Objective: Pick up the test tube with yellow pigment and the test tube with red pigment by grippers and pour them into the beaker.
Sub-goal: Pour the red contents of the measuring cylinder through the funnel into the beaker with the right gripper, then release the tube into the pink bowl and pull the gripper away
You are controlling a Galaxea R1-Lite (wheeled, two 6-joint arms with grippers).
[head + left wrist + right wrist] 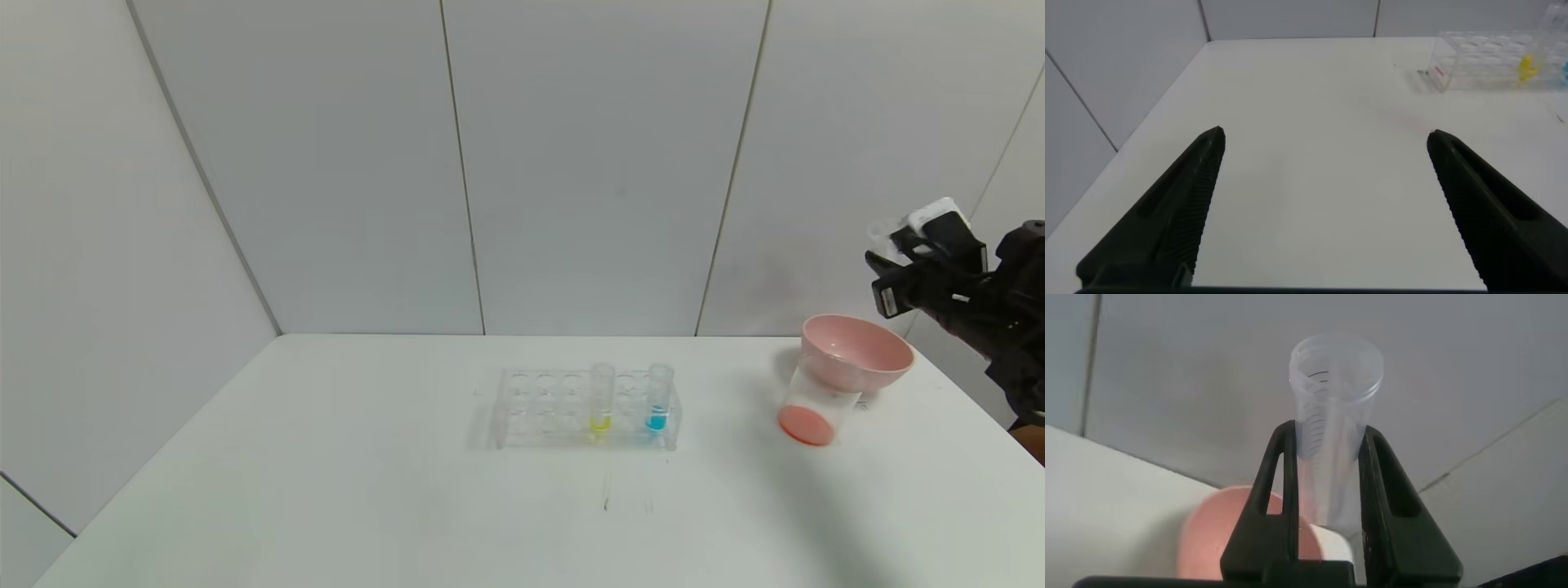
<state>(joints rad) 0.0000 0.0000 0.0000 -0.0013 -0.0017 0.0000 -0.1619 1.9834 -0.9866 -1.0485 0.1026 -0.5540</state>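
The yellow test tube (602,400) stands in the clear rack (539,404) mid-table, beside a blue-liquid tube (658,400). The beaker (812,412) stands at the right with red-orange liquid at its bottom and a pink bowl behind it. My right gripper (890,269) is raised just right of the bowl, shut on a clear tube (1337,376) in which no liquid shows. In the right wrist view the gripper (1327,429) holds it over the bowl (1221,531). My left gripper (1324,133) is open and empty over bare table, far from the rack (1486,57), and out of the head view.
The white table (326,457) is bounded by grey wall panels at the back and left. The rack has several vacant holes. The table's right edge runs to the right of the beaker.
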